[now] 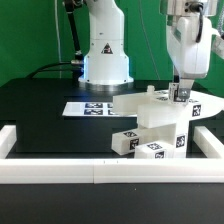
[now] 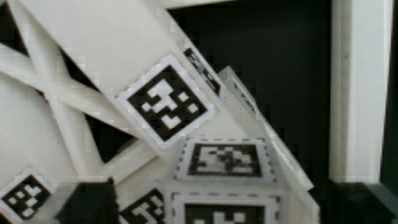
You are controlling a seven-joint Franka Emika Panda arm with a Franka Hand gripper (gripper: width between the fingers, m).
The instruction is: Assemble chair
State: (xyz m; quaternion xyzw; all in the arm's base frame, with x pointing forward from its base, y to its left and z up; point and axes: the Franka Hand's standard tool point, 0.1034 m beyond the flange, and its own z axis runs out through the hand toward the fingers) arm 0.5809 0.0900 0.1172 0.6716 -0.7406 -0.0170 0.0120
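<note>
we judge step: fitting part atop half-built chair point(image 1: 160, 120), right on table point(image 1: 40, 115). pincer point(image 1: 180, 97) over it, coming apart. next: fetch near loose cube point(image 1: 125, 143).

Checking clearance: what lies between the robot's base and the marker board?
Bare black table only, between robot base and marker board, in the exterior view.

no legible text, only square tags point(image 2: 169, 98)
</note>
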